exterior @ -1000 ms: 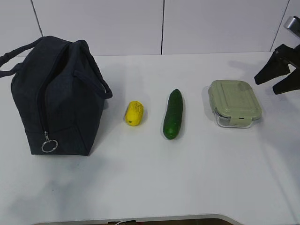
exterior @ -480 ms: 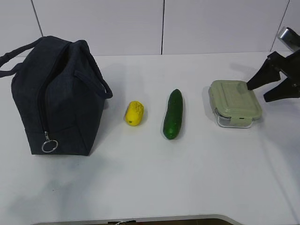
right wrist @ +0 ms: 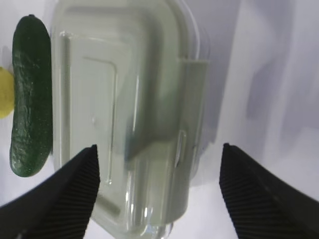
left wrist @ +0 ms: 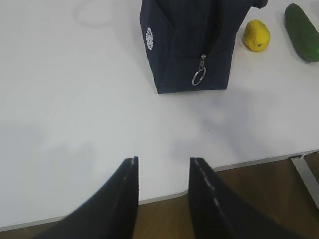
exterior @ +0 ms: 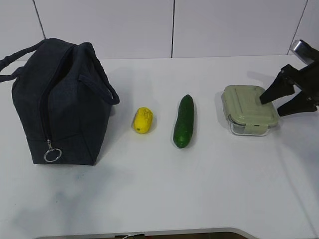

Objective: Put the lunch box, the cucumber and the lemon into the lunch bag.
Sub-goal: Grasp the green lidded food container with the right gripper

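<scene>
The lunch box (exterior: 248, 108), clear glass with a sage-green lid, sits at the right of the table and fills the right wrist view (right wrist: 129, 109). My right gripper (exterior: 279, 106) is open just over its right end, fingers spread wide; in the right wrist view (right wrist: 158, 152) the box's end lies between them. The cucumber (exterior: 184, 120) lies mid-table, the lemon (exterior: 142, 120) to its left. The navy lunch bag (exterior: 60, 102) stands at the left, zipper closed with its ring pull (exterior: 52, 155) low. My left gripper (left wrist: 163, 167) is open over the table's front edge, well short of the bag (left wrist: 192, 42).
The white table (exterior: 159, 194) has a white wall behind it. In the left wrist view the table's front edge (left wrist: 259, 162) runs just behind my fingertips, with brown floor below. The lemon (left wrist: 256, 35) and cucumber (left wrist: 302, 31) show at the upper right there.
My right gripper has moved left and down from the table's right edge until it is over the lunch box's right end. Nothing else has moved.
</scene>
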You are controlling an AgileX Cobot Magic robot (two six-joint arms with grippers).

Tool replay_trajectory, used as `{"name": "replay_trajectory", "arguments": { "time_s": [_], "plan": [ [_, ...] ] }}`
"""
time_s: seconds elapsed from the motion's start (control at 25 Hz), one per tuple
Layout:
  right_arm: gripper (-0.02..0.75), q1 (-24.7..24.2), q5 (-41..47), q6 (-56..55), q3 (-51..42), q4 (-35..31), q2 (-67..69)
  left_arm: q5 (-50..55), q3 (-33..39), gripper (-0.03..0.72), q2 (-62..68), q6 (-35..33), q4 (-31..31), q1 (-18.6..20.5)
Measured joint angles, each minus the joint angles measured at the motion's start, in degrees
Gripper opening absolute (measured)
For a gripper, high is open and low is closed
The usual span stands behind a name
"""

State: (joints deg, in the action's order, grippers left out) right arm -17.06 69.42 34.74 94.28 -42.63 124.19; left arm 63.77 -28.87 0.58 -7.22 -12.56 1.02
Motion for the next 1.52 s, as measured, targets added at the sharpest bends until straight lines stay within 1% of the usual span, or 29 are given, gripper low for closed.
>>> {"name": "replay_trajectory", "arguments": {
  "time_s": [0.2,0.36,0.6,1.2,1.52],
  "plan": [
    [0.593,0.00,-0.15,1.30,0.00,-1.51,1.41,0.00,0.00,0.242,0.00,0.00,0.00,0.00],
    [0.591,0.00,-0.25,3.81,0.00,-5.32,1.62,0.00,0.00,0.242,0.00,0.00,0.00,0.00],
    [0.587,0.00,-0.36,5.53,0.00,-6.17,1.98,0.00,0.00,0.242,0.00,0.00,0.00,0.00],
    [0.586,0.00,-0.81,12.71,0.00,-13.90,5.86,0.00,0.00,0.242,0.00,0.00,0.00,0.00],
    [0.585,0.00,-1.01,14.91,0.00,-14.91,6.20,0.00,0.00,0.242,0.00,0.00,0.00,0.00]
  ]
}}
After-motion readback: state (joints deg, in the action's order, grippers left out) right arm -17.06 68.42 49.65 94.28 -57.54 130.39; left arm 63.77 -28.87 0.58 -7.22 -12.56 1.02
